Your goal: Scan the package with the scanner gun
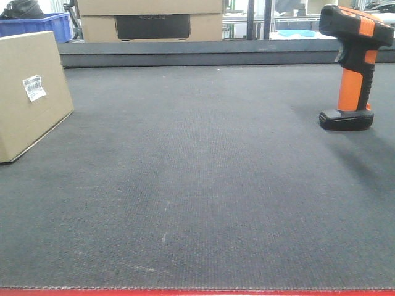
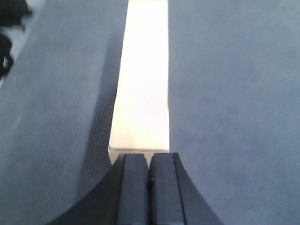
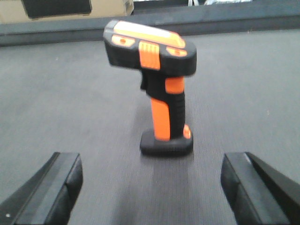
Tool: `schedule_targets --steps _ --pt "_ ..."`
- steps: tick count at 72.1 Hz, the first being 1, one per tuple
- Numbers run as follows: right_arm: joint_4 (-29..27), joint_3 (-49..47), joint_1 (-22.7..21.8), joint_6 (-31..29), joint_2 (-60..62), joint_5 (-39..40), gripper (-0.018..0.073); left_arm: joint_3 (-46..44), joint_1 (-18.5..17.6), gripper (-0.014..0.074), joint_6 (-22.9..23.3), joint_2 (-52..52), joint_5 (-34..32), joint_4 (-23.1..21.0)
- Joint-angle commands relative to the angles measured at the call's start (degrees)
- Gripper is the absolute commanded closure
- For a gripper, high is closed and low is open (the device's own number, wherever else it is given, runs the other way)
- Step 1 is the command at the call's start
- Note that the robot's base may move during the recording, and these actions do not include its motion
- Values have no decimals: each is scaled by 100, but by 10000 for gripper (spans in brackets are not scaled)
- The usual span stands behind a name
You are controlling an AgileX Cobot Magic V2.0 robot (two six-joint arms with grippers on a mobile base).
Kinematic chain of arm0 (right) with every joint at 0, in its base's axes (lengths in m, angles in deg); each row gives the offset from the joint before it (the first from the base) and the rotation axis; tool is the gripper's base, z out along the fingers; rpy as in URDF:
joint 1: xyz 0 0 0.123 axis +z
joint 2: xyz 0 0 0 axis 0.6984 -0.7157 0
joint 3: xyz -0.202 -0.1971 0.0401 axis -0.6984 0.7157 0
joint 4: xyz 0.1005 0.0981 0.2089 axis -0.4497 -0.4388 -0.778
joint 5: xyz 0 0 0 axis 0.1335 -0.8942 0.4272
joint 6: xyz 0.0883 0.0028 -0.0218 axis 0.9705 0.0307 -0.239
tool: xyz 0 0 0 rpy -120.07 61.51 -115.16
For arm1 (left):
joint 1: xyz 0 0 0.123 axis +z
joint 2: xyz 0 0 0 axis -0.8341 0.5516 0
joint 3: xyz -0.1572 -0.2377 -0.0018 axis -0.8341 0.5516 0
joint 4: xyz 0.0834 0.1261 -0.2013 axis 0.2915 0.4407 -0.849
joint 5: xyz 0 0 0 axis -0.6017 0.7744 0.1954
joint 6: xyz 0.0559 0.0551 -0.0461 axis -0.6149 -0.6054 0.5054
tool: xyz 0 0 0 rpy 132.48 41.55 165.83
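The package (image 1: 31,92), a plain brown cardboard box, stands on the dark mat at the far left, with a white barcode sticker (image 1: 34,87) on the face turned to the front view. In the left wrist view its narrow top edge (image 2: 143,89) runs straight away from my left gripper (image 2: 149,161), which is shut with nothing between the fingers, just above the box's near end. The scanner gun (image 1: 353,68) stands upright on its black base at the right. My right gripper (image 3: 150,165) is open, and the scanner gun (image 3: 159,93) stands a little ahead of it, centred between the fingers. Neither gripper shows in the front view.
Larger cardboard boxes with a dark panel (image 1: 151,21) and a blue crate (image 1: 43,24) sit behind a raised dark ledge (image 1: 216,52) at the back. A red strip (image 1: 197,292) marks the mat's front edge.
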Motion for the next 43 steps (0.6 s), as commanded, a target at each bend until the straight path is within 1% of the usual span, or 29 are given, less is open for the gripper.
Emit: schedule_targets --steps 1,6,12,17,23,25,28,29,30,35,37,43 --pt "42 20 -5 -9 575 -811 63 316 8 707 77 -284 -648 -33" --pt "42 20 -5 -9 1044 -1482 69 471 8 707 77 -382 -662 -33" --pt "42 20 -5 -9 1639 -2189 122 514 8 707 77 -409 -447 141" --pt "42 20 -5 -9 2131 -2593 218 514 8 707 77 -470 -391 149" --pt "42 20 -5 -9 2741 -2944 367 526 8 707 77 -605 -379 -110" --pt "42 20 -5 -9 2917 -3016 434 556 8 707 77 -666 -379 -171" --pt "42 20 -5 -9 3162 -3123 514 644 8 707 77 -784 -480 -182" --pt "42 20 -5 -9 3239 -3154 527 689 8 707 77 -831 -534 -182" --pt "42 20 -5 -9 3314 -3184 566 738 8 707 77 -880 -599 -182" --pt "23 20 -5 -9 3672 -3370 690 1072 8 707 77 -1189 -965 -182" --pt "-59 20 -5 -9 3802 -3457 725 1213 8 707 77 -1331 -1097 -182" --pt "-214 20 -5 -9 4044 -3813 727 1719 8 707 77 -1809 -1543 -182"
